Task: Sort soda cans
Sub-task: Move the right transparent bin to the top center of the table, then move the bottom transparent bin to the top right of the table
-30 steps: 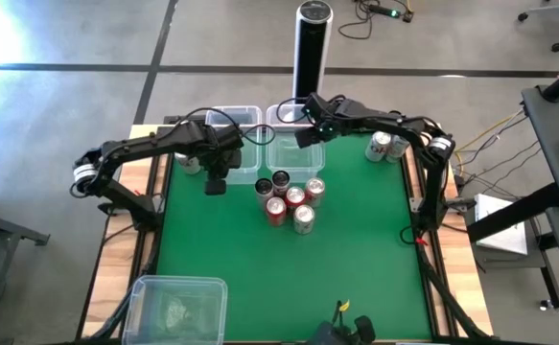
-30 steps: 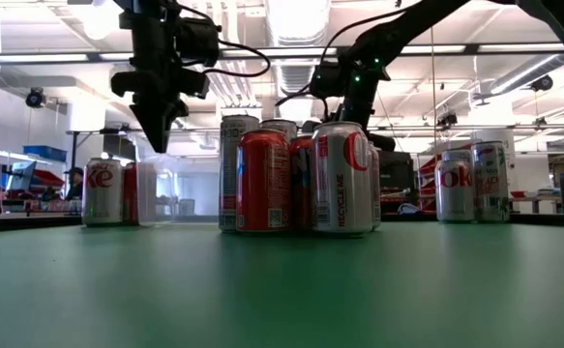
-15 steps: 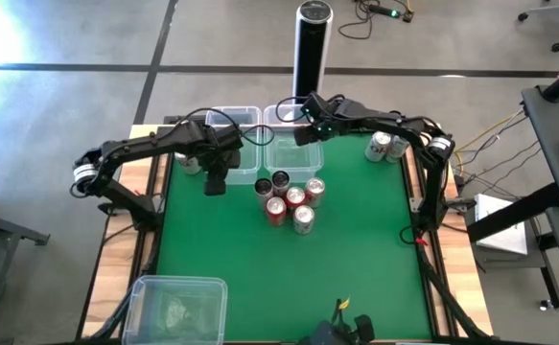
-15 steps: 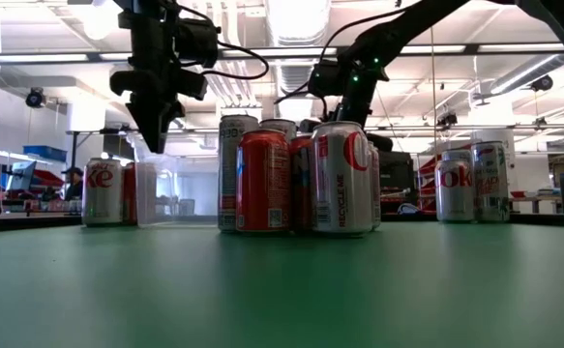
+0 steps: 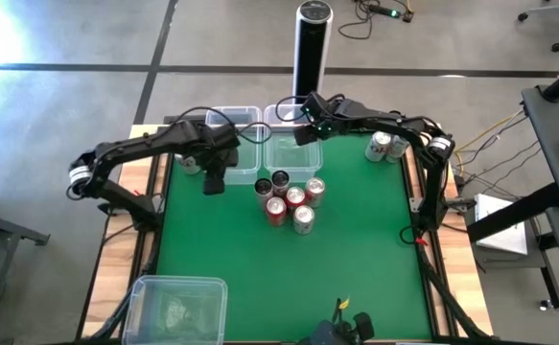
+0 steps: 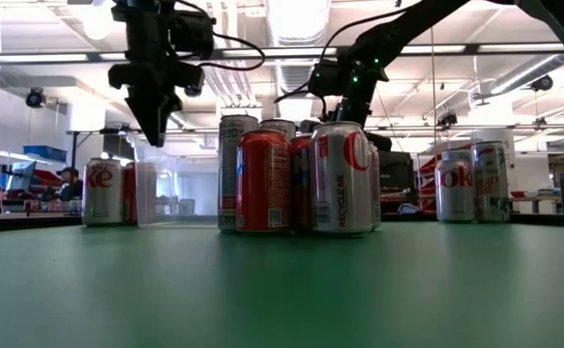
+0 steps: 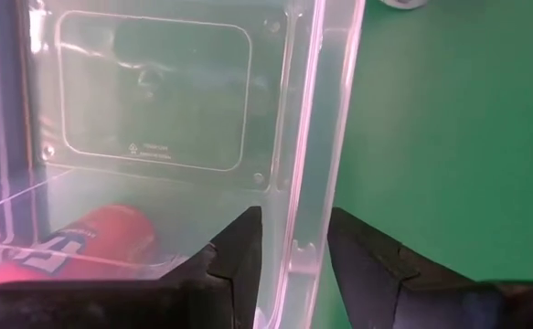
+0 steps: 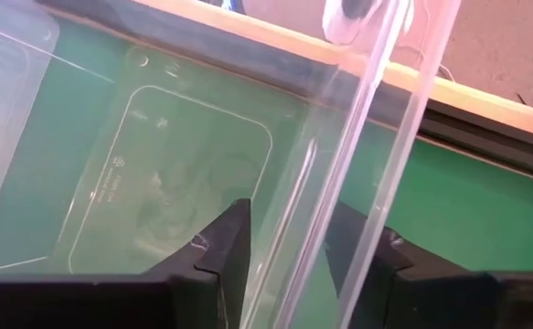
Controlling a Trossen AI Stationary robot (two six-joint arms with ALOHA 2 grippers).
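Soda cans: main cluster [image 5: 290, 200] sits mid-table on the green mat [image 5: 260, 278], five or so packed touching — red, silver and at least one dark top. From the low view the nearest are a red can [image 6: 263, 181] and a silver one [image 6: 342, 178]. Two more cans [image 5: 384, 146] stand at the far right of the mat; another pair [image 6: 104, 191] at the far left, just beside the left bin. One red can [image 7: 101, 239] shows through the wall of that left clear bin [image 5: 235, 117], which is empty.

Left gripper [image 5: 215, 176] hovers above the near wall of the left bin, fingers [image 7: 239, 256] parted a little with the bin's clear wall between them, nothing held. Right gripper [image 5: 309, 131] hangs over the right-hand wall of the middle clear bin [image 5: 293, 158], likewise slightly open and empty, a clear bin wall showing between its fingers. A third bin [image 5: 175, 307] sits at the near left corner.

Judgement — step in hand is setting the empty bins in place and letting go of their walls; the first can comes next. To do it well: lift clear of the bin wall first, open wider than a can, and come down straight over an outer can of the cluster so neighbours are not toppled.
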